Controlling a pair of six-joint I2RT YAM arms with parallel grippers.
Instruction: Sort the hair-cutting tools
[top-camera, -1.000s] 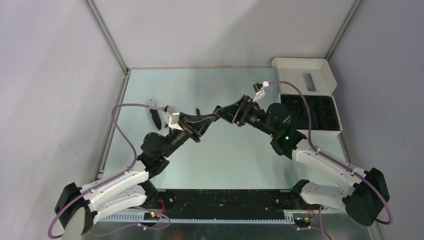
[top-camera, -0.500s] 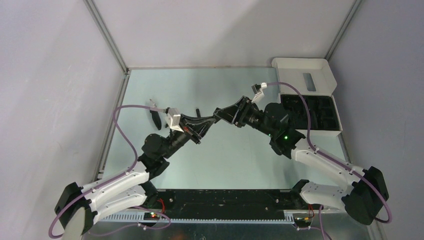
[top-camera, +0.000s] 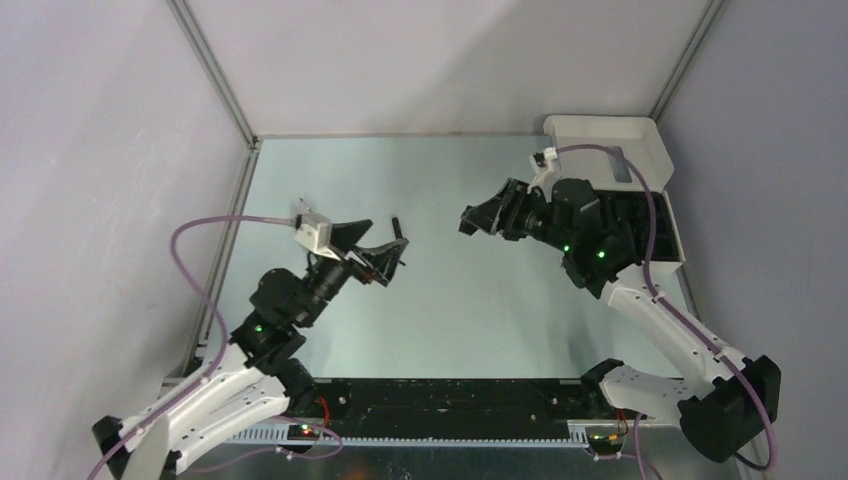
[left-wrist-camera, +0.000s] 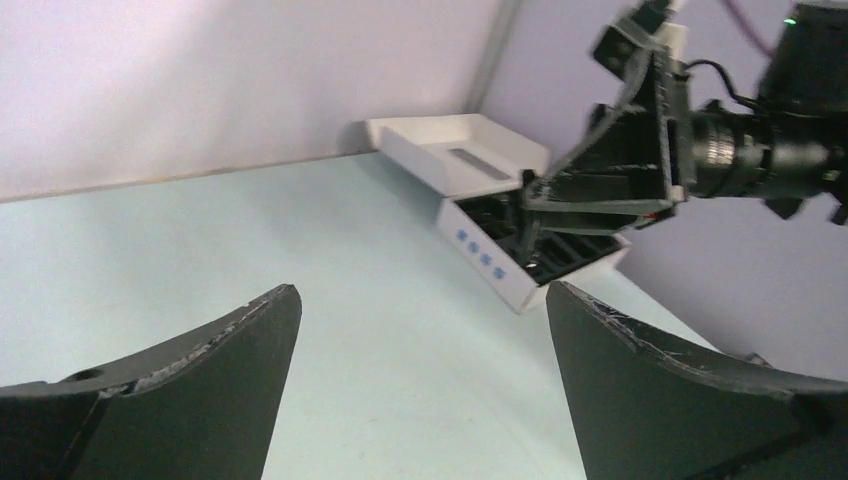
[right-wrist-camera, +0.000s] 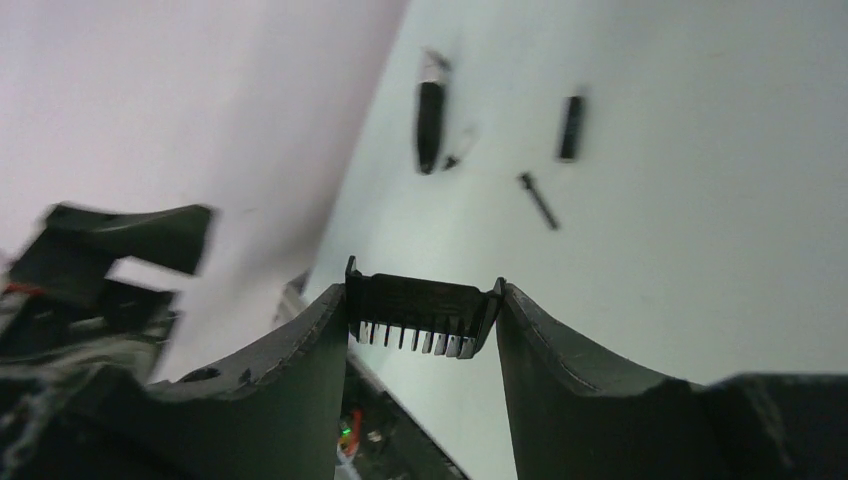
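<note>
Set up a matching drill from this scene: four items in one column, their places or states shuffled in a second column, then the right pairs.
Column one
1. left gripper
2. black toothed comb attachment
3. black tapered trimmer body with silver tip
4. white box with black moulded insert

Column two
A. lies loose on the table
B. stands at the table's far right corner, lid open
C. open, holding nothing
D. clamped between the fingers of the right gripper

Pairs: 1-C, 2-D, 3-A, 4-B
</note>
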